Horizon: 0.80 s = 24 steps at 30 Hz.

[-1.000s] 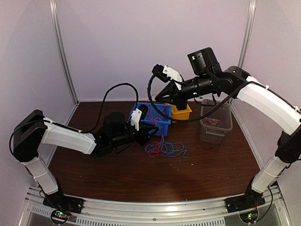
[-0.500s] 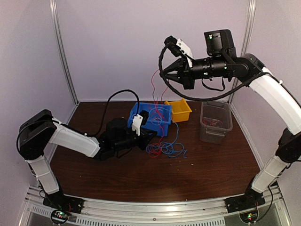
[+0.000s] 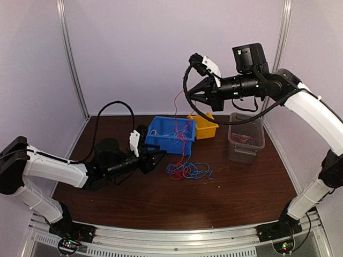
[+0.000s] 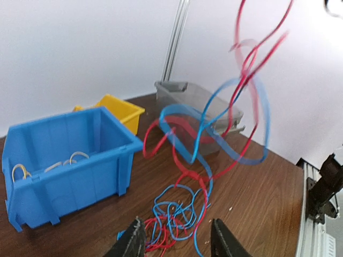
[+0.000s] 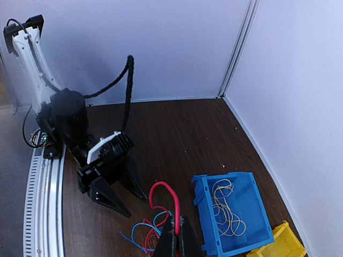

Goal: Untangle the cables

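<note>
table [image 3: 134, 203]: dark wood, carries the bins and the heap.
blue bin [image 3: 161, 143]: back centre, yellow strands inside; probably a sorting bin.
grey bin [image 3: 252, 149]: right of it, some red strands inside.
yellow bin [image 3: 206, 128]: between those two, contents not visible.
my right gripper [image 3: 191, 96]: high above the bins, fingers pinched together on a red strand so it pulls up out of the knot.
my left gripper [image 3: 159, 156]: low, just left of the heap, fingers apart, holding nothing; placed to grasp the hanging strands, I'd guess.
cables [image 3: 187, 171]: red and blue tangle on the table in front of the blue bin.
red strand [image 3: 176, 107]: runs from my right fingers down to the tangle, blue loops dragged up with it, so not free yet.
</note>
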Each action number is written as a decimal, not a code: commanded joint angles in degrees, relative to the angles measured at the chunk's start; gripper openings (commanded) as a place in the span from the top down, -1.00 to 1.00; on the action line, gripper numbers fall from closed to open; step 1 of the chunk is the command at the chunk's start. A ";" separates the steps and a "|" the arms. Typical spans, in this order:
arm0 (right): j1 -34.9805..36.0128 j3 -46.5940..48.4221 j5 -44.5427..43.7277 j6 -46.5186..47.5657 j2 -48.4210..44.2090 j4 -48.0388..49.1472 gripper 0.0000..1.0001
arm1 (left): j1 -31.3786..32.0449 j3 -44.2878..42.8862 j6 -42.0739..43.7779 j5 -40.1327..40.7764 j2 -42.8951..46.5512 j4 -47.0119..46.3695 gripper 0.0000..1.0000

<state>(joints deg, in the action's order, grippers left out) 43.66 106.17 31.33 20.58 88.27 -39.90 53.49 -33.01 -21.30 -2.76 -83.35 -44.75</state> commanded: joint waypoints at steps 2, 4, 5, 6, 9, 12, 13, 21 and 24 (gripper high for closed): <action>-0.35 -4.58 0.16 -0.70 -2.42 2.85 1.00 | 1.35 -4.99 3.75 -2.51 2.51 -0.59 0.09; -0.28 -5.63 0.17 -0.92 -2.42 3.40 1.00 | 1.51 -6.66 2.62 -3.30 1.47 -1.86 0.04; -0.28 -6.04 0.40 -1.14 -2.39 3.69 1.00 | 1.67 -7.42 1.98 -3.30 0.76 -2.46 0.00; -0.28 -6.26 0.53 -1.26 -2.36 3.77 1.00 | 1.82 -8.27 1.67 -3.18 0.01 -2.66 -0.04; -0.30 -6.56 1.33 -1.67 -2.15 4.02 1.00 | 2.71 -11.13 1.61 -0.36 -2.42 -1.94 -0.13; -0.33 -6.67 2.55 -2.14 -1.73 4.21 1.00 | 3.09 -14.70 0.58 5.02 -5.39 0.30 -0.16; -0.34 -6.67 3.00 -2.34 -1.59 4.22 1.00 | 3.03 -16.18 0.18 6.05 -6.52 1.02 -0.16; -0.36 -4.84 4.40 -3.46 -1.64 3.93 1.00 | 3.10 -21.44 -0.31 4.25 -16.47 0.15 0.46; -0.64 -1.76 3.15 -2.86 -2.13 3.45 1.00 | 3.08 -18.66 -1.19 2.80 -17.40 -3.26 0.59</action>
<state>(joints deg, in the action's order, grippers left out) 43.62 100.20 34.57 17.98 88.27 -37.47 56.47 -53.67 -21.69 1.72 -99.57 -42.70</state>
